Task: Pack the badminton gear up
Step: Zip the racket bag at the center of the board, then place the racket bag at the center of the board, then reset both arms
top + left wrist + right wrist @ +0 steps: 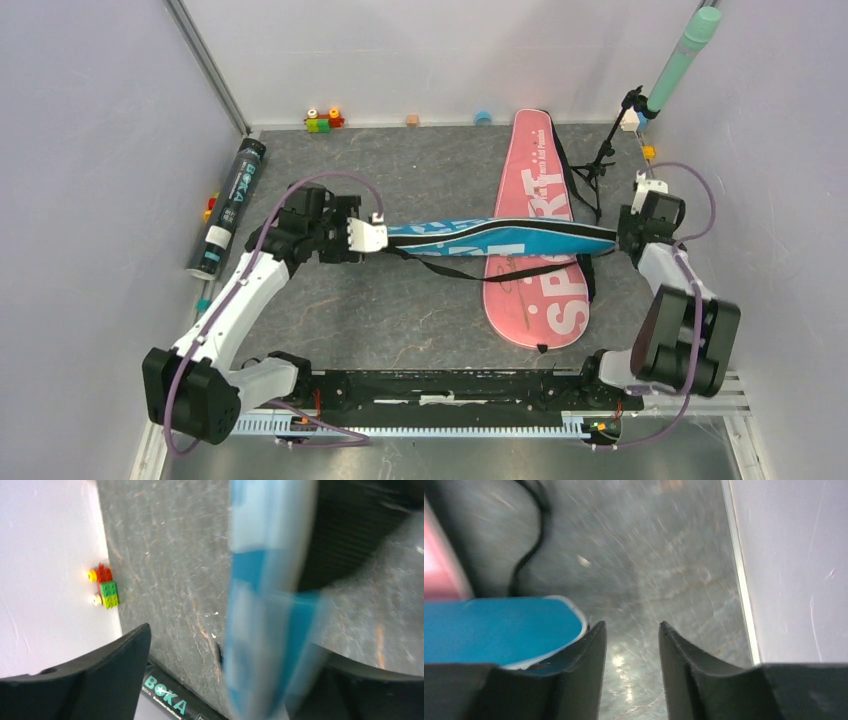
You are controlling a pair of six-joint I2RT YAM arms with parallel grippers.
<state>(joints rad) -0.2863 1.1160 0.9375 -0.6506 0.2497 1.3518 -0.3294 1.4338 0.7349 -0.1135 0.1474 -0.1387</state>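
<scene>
Fingers of the left gripper [373,236] stand well apart, with the narrow end of the blue bag [500,238] loose between them, clear of one pad. The right gripper [631,627] is parted too and grips nothing; the bag's wide end lies just outside one finger. A grey table [400,320] sits between pale walls [90,150]. By the left wall lies the dark tube [226,208]. The blue bag crosses the pink bag [535,300]; what either bag contains is hidden

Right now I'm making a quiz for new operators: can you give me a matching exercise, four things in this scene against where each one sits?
Things:
1 blue bag
2 pink bag
3 dark tube
4 tripod stand

Places:
A far left side
B back right corner
C on top, running left to right
D underneath, running front to back

Pairs: 1-C, 2-D, 3-A, 4-B
</scene>
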